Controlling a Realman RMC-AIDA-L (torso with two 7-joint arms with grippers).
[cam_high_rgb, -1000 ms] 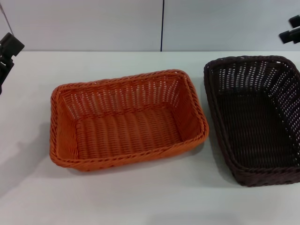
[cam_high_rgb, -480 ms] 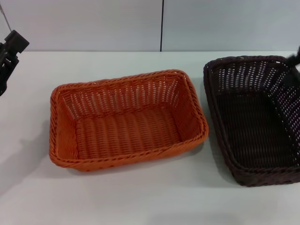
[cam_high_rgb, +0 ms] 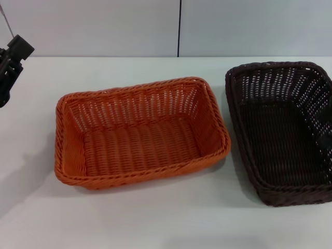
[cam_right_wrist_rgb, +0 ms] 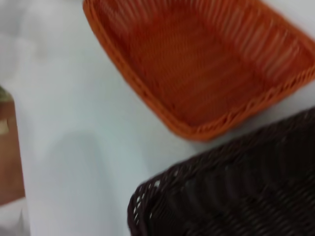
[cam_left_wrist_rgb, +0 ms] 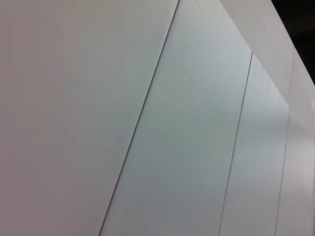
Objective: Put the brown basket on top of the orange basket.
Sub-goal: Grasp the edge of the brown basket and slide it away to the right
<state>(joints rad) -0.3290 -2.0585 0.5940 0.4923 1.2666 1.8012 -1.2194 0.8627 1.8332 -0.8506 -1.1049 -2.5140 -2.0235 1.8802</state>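
Nothing was stacked at this point, so the whole job was still ahead. The bright orange rectangular woven basket (cam_high_rgb: 140,132) sat near the middle of the white desk (cam_high_rgb: 155,218), open side up and empty. Just beside it, on the robot's right, the dark brown rectangular woven basket (cam_high_rgb: 282,129) rested flat on the desk too, its braided rim near the orange one's but apart from it, with a strip of bare desk between them.

The left gripper (cam_high_rgb: 11,65) hung at the far left edge of the head view, well apart from both baskets; whether its fingers were together or apart, I could not tell. The right gripper showed only dimly at the right edge of the head view, against the brown basket, and its wrist camera looked down over a corner of the brown basket and the orange one past it, which suggested that arm was somewhere above the brown basket.

By my reading, grasping, lifting and setting the brown basket onto the orange one all remained.
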